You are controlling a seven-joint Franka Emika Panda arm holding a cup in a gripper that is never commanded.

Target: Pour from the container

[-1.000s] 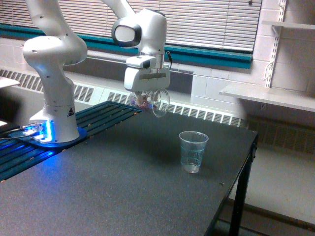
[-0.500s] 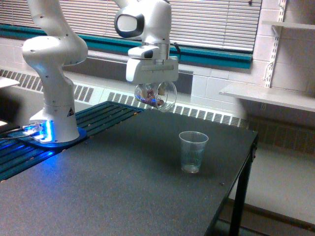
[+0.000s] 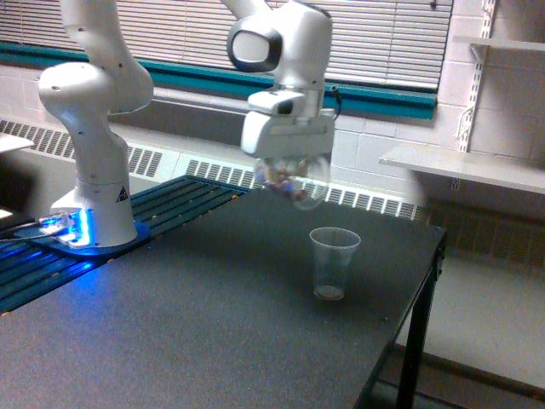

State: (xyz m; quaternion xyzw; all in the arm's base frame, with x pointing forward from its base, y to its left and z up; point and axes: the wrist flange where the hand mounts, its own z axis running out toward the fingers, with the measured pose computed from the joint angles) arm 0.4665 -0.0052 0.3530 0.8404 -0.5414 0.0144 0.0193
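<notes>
The jaws of the gripper (image 3: 288,175) are clamped on the container (image 3: 294,181), held in the air over the tabletop (image 3: 170,324), at about 11 o'clock from the standing cup (image 3: 333,262).

A robotics laboratory or institutional test room. A white industrial robot arm (image 3: 94,94) stands bolted by its base (image 3: 94,223), lit by a blue indicator glow, at the edge of a dark speckled worktop (image 3: 213,341) on black metal legs. Behind it, painted cinder-block walls (image 3: 379,149) carry a teal band (image 3: 366,98) beneath closed horizontal window blinds (image 3: 375,38), with a long radiator grille (image 3: 358,198) running along the base of the wall. On the exterior view's right, slotted metal wall standards (image 3: 477,77) support plain white shelves (image 3: 468,166). The bare, utilitarian fittings suggest a research setting rather than a home or shop.
</notes>
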